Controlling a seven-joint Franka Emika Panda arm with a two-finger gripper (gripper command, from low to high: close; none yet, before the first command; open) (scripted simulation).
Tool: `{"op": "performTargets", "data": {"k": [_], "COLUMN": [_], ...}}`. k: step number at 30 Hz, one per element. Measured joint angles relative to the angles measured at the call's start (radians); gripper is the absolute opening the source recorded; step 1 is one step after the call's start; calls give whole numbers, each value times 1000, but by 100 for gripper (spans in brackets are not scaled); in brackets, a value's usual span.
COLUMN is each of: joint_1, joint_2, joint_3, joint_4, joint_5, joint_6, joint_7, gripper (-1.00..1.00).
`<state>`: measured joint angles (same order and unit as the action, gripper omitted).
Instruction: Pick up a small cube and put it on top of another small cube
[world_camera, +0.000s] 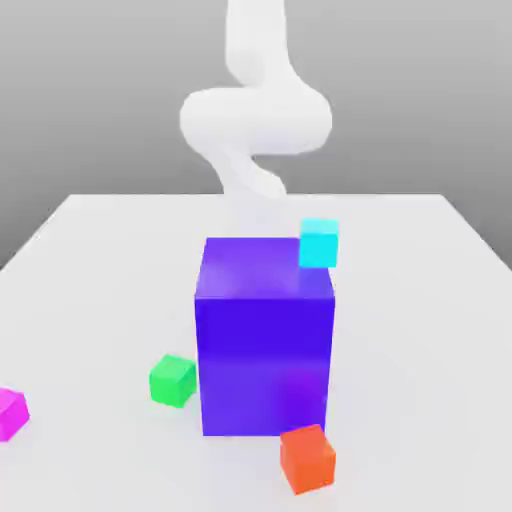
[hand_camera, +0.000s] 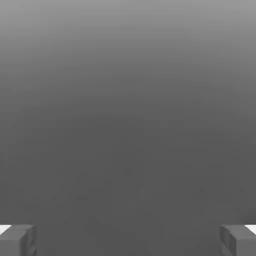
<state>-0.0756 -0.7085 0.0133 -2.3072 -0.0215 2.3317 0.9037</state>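
- I have the pincer (hand_camera: 128, 241) wide open, its two tips well apart at the lower left and lower right of the hand view, with grey between them.
- My target, the small bright magenta cube (world_camera: 12, 414), sits on the pale white desk (world_camera: 430, 330) at the lower left edge of the exterior view, partly cut off by the frame. It lies well apart from the pincer.
- I see that cube turned at an angle, its visible faces slanting and one corner pointing toward the frame's right. Being a cube, it gives me no long axis to line up with.
- The smoowhite arm (world_camera: 256, 120) comes down from the top centre, behind the big blue-purple block (world_camera: 264, 360) in the middle.
- A small green cube (world_camera: 173, 381) sits just beside the block, at lower left of centre, between it and my magenta one.
- A small orange-red cube (world_camera: 308, 460) lies at the block's near lower right corner; I can't tell whether they touch.
- A small cyan cube (world_camera: 319, 243) overlaps the block's upper right; I can't tell if it rests there.
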Motion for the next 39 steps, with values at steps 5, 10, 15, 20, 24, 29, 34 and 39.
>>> {"op": "performTargets", "data": {"k": [5, 10, 15, 20, 24, 29, 34, 39], "joint_1": [-143, -259, -348, -459, -505, -571, -598, -601], "joint_2": [188, 371, 552, 731, 873, 1050, 1181, 1192], "joint_3": [14, 2, -40, -89, -113, -117, -89, -87], "joint_4": [-15, -29, -43, -58, -71, -73, -47, -45], "joint_5": [-48, -94, -118, -90, -19, 104, 132, 133], "joint_6": [64, 126, 189, 255, 310, 393, 493, 504], "joint_7": [215, 423, 615, 771, 861, 905, 892, 892], "gripper": [0, 0, 0, 0, 0, 0, -100, -100]}}
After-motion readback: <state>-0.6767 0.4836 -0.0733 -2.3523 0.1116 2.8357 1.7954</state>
